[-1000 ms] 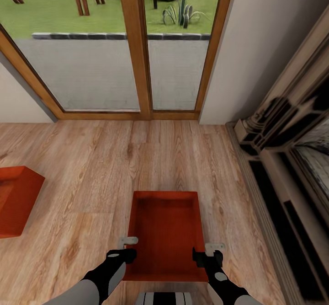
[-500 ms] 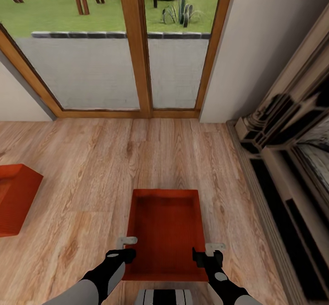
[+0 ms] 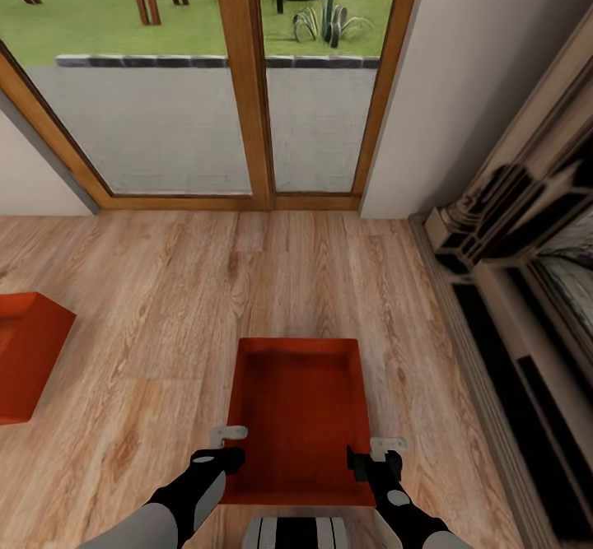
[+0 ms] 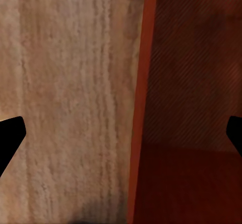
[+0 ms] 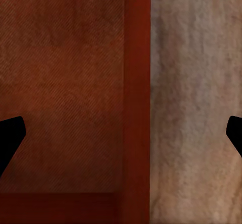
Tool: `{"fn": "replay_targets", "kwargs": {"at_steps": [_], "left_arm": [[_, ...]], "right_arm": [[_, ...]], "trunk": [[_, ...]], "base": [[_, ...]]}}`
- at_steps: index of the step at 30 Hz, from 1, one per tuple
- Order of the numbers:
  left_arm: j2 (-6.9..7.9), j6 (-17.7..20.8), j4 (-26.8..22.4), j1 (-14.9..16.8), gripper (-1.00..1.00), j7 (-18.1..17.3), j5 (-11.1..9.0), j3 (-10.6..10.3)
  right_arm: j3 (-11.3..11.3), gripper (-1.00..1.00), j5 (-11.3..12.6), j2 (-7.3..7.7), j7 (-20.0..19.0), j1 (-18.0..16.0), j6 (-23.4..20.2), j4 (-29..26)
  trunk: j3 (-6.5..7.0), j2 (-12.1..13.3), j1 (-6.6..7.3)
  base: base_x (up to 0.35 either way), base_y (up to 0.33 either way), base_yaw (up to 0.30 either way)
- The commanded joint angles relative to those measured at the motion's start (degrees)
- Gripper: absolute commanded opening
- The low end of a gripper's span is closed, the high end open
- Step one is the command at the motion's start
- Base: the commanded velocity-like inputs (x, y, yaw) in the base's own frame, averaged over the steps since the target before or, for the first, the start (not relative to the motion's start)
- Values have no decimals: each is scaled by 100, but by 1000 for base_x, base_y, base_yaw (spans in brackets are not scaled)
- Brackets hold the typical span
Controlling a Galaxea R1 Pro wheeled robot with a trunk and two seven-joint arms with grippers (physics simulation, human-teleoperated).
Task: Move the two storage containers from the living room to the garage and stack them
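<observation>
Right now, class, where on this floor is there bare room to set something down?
The widest free patch is the wood floor between the glass doors and the near container. A narrower strip lies between the two containers, the other at left. It is crowded beside the fireplace, and where both tools straddle the near container's walls.

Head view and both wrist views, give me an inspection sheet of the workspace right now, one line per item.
Surface: light wood plank floor.
Job's things: near storage container, open-topped and empty, flat on the planks between the arms; second storage container at the left edge, cut off by the frame.
Clutter: nothing seen.
Grippers: left gripper open, fingers apart either side of the near container's left wall; right gripper open, straddling its right wall. Contact cannot be told.
Cables: nothing seen.
Surroundings: wood-framed glass doors ahead, lawn beyond; beige wall; ornate dark fireplace on the right.
</observation>
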State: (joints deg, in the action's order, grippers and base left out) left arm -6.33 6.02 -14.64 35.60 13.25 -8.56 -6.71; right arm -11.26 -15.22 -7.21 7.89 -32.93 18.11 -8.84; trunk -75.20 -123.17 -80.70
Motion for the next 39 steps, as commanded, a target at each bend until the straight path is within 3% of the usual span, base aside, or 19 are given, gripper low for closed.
{"fn": "replay_targets", "kwargs": {"at_steps": [1, 35, 36, 37, 39], "left_arm": [[2, 31, -13, 0, 100, 37, -58, -49], [-8, 31, 5, -6, 100, 29, -32, -41], [-8, 31, 5, -5, -100, 29, -34, -41], [-7, 31, 8, -3, -100, 28, -41, -41], [-3, 31, 9, -2, -100, 24, -54, -41]], "right_arm": [[-43, 100, -60, -2, 20, -3, 17, 5], [-52, 100, -60, 9, 29, -3, 130, 5], [-52, 100, -60, 9, 29, -3, 130, 5], [-52, -100, -60, 7, 29, -3, 135, 5], [-52, -100, -60, 8, 29, -3, 137, 5]], "trunk": [[-3, -1, 1], [-3, -1, 1], [-3, -1, 1], [-3, -1, 1], [-3, -1, 1]], "base": [[0, 0, 0], [0, 0, 0], [0, 0, 0], [0, 0, 0], [0, 0, 0]]}}
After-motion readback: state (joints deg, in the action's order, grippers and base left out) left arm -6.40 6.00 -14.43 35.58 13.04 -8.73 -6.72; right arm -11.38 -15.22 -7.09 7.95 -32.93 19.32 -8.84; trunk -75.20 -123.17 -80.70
